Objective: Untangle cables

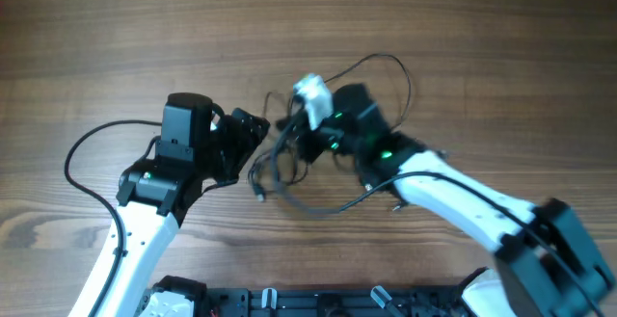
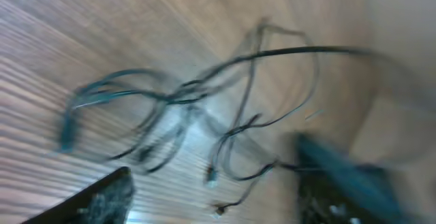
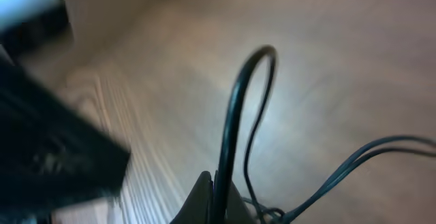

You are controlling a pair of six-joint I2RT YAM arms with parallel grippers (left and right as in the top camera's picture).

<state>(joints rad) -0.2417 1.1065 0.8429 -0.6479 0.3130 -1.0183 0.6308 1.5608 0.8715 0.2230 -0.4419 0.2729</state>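
Your R tool (image 3: 214,200) is pinched together on one of the thin black flexible cables (image 3: 230,122), which rises from betw. its tips and arches over in a loop. Your L tool (image 2: 214,163) stands apart w/ nothing betw. its fingers, just beside the loose tangle. That bunch lies on the brown wood-grain bench (image 1: 116,28) betw. both tools, one wide loop arcing round the R tool's far side. Wrist views are blurred.

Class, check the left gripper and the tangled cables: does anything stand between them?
Nothing visible does. The left gripper, open, faces the cables directly over the table. The right gripper is shut on one strand at the far side.
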